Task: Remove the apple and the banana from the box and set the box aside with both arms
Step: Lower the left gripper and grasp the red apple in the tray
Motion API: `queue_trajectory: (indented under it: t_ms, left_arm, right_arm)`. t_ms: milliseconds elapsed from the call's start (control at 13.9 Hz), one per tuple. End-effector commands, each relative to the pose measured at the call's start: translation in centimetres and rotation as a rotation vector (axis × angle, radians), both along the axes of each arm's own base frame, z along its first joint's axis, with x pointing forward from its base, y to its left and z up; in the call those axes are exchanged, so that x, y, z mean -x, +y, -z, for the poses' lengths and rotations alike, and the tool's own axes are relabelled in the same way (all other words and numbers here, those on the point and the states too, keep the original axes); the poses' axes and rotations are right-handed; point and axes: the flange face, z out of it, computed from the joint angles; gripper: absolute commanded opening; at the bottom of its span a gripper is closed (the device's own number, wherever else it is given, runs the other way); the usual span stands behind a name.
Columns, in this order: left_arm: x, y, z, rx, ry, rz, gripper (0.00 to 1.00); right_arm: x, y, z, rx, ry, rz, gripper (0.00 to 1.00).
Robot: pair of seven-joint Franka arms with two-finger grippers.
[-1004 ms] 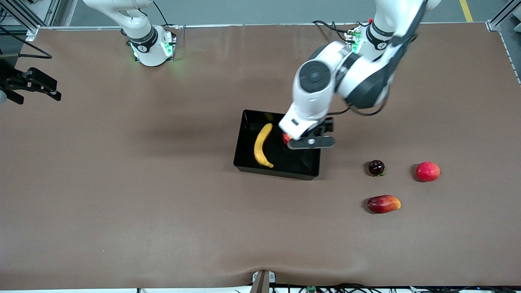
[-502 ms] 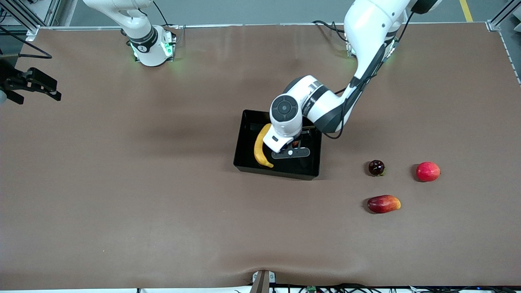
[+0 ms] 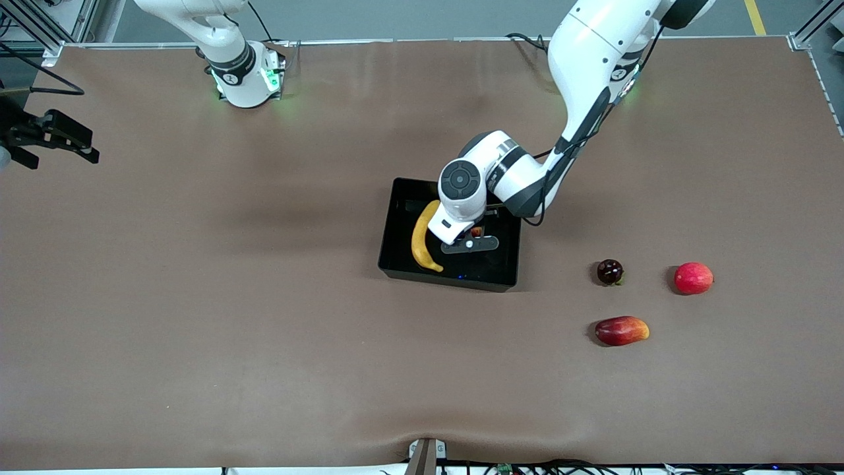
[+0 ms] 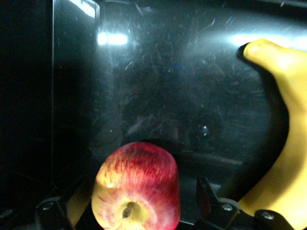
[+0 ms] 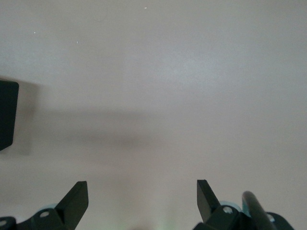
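The table carries everything, and nothing on it has shifted in the last second; only the left arm has moved. The right arm waits, as it did a second ago: its gripper hangs over bare table toward its own end, jaws wide apart and empty.

The left arm has swung in and dropped. A second ago its wrist stood higher, over the box wall at the left arm's end; now the left gripper is down inside the box. The box lies mid-table, where it was.

The banana lies in the box on the side toward the right arm's end, untouched. Outside the box, toward the left arm's end and well apart from it, lie a mango, a plain red fruit and a small dark fruit, none disturbed.

The apple sits on the box floor beside the banana. The left wrist view shows it between the left jaws, which are open around it: one finger is close against it, while the other shows a gap.

So I judge the reach done and the squeeze only starting. The apple is not yet gripped. Both fruits are in the box, and moving the box comes later.
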Motion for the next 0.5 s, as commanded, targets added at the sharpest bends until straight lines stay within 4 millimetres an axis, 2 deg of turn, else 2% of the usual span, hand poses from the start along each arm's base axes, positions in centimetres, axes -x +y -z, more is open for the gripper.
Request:
queue_trajectory:
  t_ms: [0,72,215,430]
  left_arm:
    - [0.5,0.1,-0.8,-0.007,-0.029,-0.017,0.28]
    - [0.3,-0.1,-1.5,-0.004,-0.037,-0.016,0.04]
    - [-1.2,0.8,-4.6,0.019,-0.077,-0.029,0.00]
    - [-3.8,3.0,-12.2,0.031,-0.132,-0.036,0.00]
  right_arm:
    - [0.3,-0.3,-0.4,0.006,-0.001,0.002,1.00]
    - [0.2,-0.3,-0.4,0.006,0.001,0.002,1.00]
    - [0.2,-0.3,-0.4,0.006,0.001,0.002,1.00]
    - [0.3,-0.3,-0.3,0.006,0.002,0.002,1.00]
